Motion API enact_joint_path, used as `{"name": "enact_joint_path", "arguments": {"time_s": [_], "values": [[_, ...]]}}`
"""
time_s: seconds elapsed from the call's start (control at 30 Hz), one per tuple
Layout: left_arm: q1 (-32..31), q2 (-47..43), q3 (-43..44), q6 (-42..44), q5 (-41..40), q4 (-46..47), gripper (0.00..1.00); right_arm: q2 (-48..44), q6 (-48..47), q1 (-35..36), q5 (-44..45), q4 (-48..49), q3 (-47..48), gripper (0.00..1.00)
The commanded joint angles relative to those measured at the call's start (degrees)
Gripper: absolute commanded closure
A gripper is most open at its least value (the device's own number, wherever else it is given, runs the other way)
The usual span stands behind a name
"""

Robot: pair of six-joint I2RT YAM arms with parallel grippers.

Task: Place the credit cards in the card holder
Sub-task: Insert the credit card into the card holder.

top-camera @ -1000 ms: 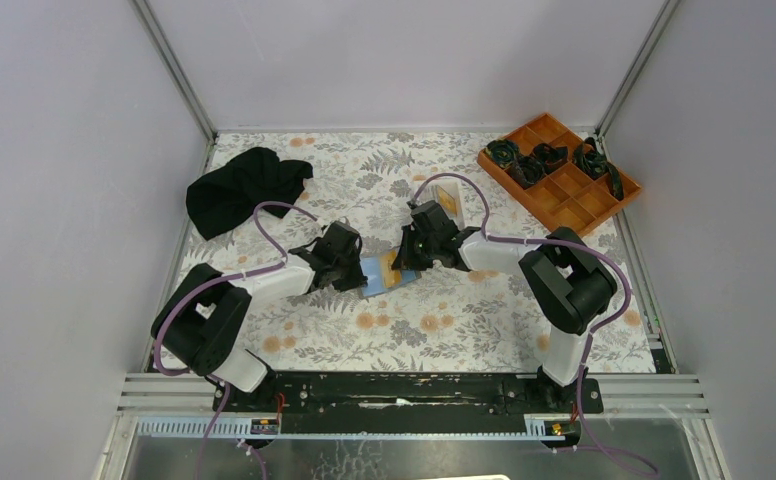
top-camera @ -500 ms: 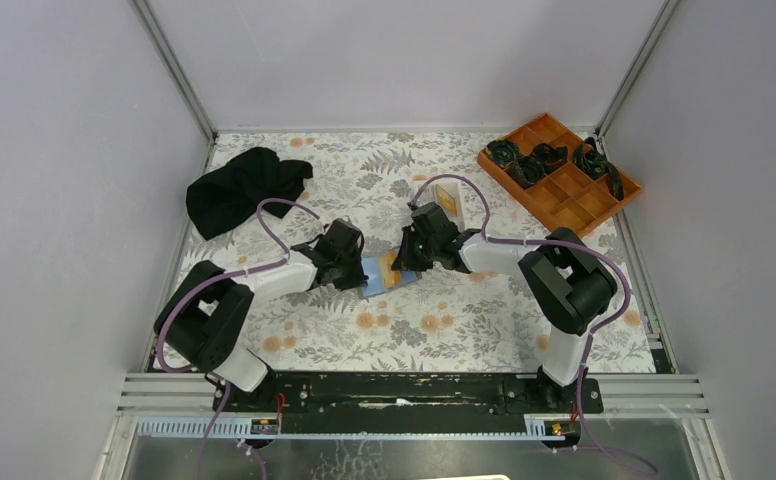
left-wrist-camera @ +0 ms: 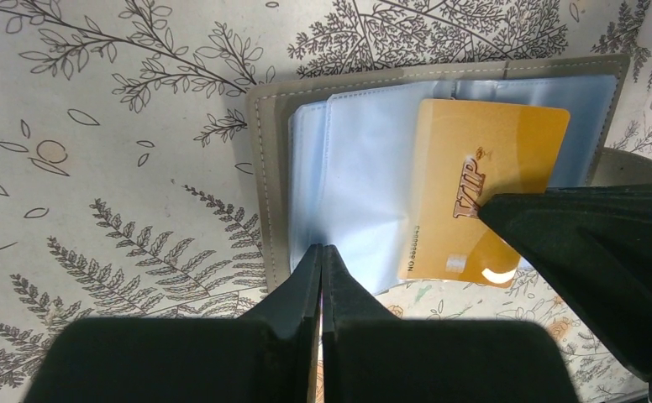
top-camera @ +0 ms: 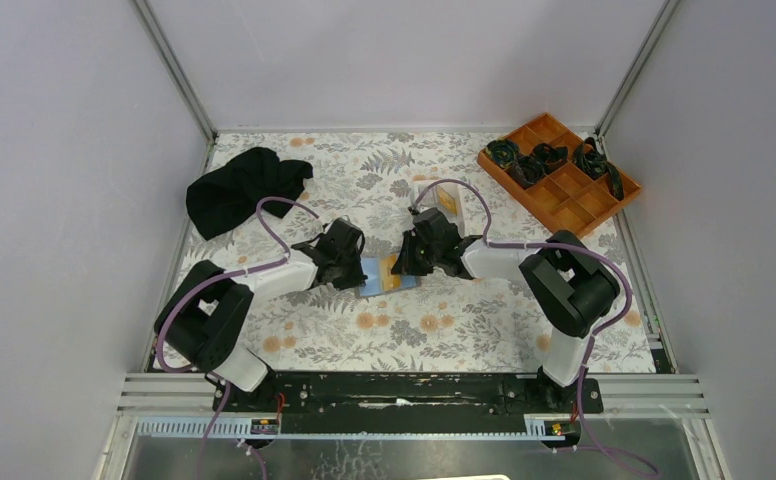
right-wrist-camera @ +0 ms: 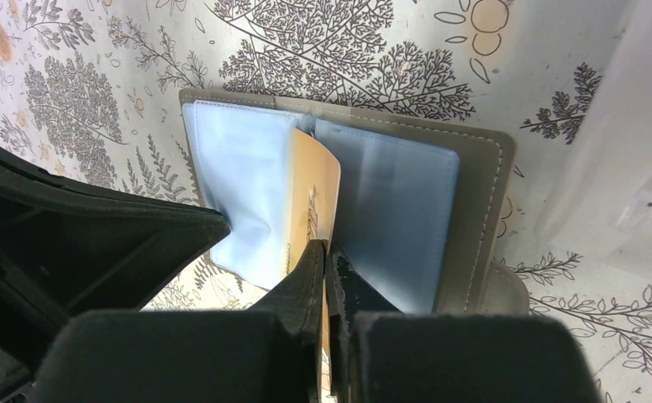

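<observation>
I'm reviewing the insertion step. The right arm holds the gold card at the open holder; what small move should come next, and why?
Probably slide the gold card deeper between the card holder's pale blue sleeves. The right gripper is shut on the card, which lies between the holder's sleeves, and the left gripper pins a sleeve. Whether the card has entered a pocket is unclear.
</observation>
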Motion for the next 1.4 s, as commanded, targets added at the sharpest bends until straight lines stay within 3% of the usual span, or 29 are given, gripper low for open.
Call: {"name": "enact_joint_path", "arguments": {"time_s": [0.0, 0.43, 1.1, 1.37], "values": [[0.23, 3.83, -2.66, 2.43, -6.90, -11.93, 1.00, 2.36, -2.55, 2.40, -0.65, -11.30, -3.92, 1.00], [0.30, 6.35, -1.68, 2.97, -6.00, -14.30, 1.00, 1.91, -0.07, 2.36, -4.25, -5.80, -6.79, 1.00], [0.23, 3.24, -1.55, 3.56, -6.66, -18.72, 1.00, 1.38, 8.00, 0.91, -9.77, 6.27, -11.48, 1.00], [0.23, -0.91, 0.06, 2.79, -8.26, -20.65, 0.75, 3.60, 6.51, 0.91, -7.18, 5.21, -11.01, 1.00]]}}
